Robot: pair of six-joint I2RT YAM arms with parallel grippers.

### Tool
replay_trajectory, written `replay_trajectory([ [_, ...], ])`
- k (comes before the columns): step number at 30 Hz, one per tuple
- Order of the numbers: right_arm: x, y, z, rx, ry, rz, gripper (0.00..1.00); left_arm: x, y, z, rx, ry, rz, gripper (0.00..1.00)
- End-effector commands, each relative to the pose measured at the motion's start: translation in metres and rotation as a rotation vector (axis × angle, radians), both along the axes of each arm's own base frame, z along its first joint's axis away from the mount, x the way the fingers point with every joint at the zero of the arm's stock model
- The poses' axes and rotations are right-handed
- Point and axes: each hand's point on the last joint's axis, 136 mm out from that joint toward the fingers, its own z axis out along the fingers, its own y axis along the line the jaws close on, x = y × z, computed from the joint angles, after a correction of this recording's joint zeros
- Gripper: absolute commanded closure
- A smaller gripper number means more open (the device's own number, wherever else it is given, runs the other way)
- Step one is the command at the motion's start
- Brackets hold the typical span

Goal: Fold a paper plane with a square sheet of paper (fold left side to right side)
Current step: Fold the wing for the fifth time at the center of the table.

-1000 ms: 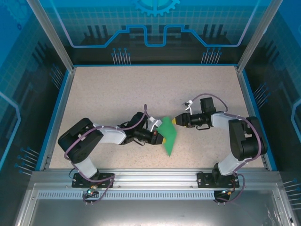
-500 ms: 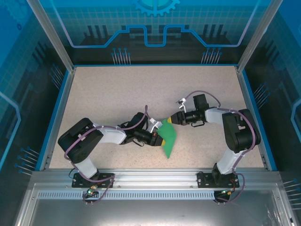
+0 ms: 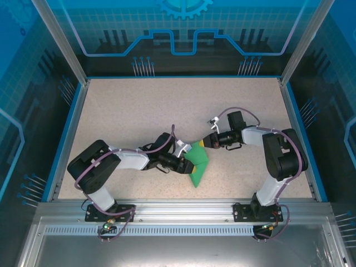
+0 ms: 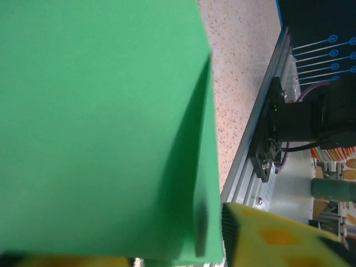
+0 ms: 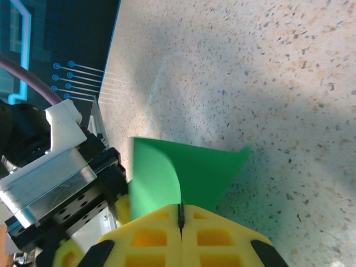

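Right tool (image 5: 182,216) tight on curled green paper (image 5: 196,173)

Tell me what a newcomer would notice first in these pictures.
The bright green sheet of paper, creased to a point, stands out near the middle of the speckled table. Both arms meet on it: the right gripper is pinched shut on its far end, and the left gripper sits at its left side.

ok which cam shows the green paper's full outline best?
Top external: the whole green paper lies in frame between left gripper and right gripper, outline clear. Left wrist: a cropped close-up of its surface. Right wrist: one curled corner pinched in the right gripper.
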Motion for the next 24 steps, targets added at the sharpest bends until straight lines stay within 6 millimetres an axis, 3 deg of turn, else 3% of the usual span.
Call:
replay_trajectory([
  [1, 0.002, -0.008, 0.005, -0.041, 0.006, -0.053, 1.00, 0.009, 0.010, 0.020, 0.038, -0.097, 0.034, 0.39],
  [4, 0.005, -0.015, 0.006, -0.063, 0.041, -0.110, 1.00, 0.015, 0.027, 0.028, 0.125, -0.162, 0.100, 0.31],
  [8, 0.007, -0.020, 0.010, -0.093, 0.100, -0.174, 1.00, 0.020, 0.054, 0.044, 0.244, -0.271, 0.182, 0.30],
  [13, 0.009, -0.021, 0.014, -0.132, 0.175, -0.229, 1.00, 0.007, 0.058, 0.062, 0.355, -0.394, 0.168, 0.31],
  [16, 0.007, -0.018, 0.015, -0.165, 0.191, -0.239, 1.00, -0.003, 0.043, 0.067, 0.398, -0.451, 0.129, 0.31],
  [24, 0.011, -0.015, 0.018, -0.227, 0.205, -0.301, 1.00, -0.016, -0.037, 0.053, 0.530, -0.524, 0.030, 0.28],
])
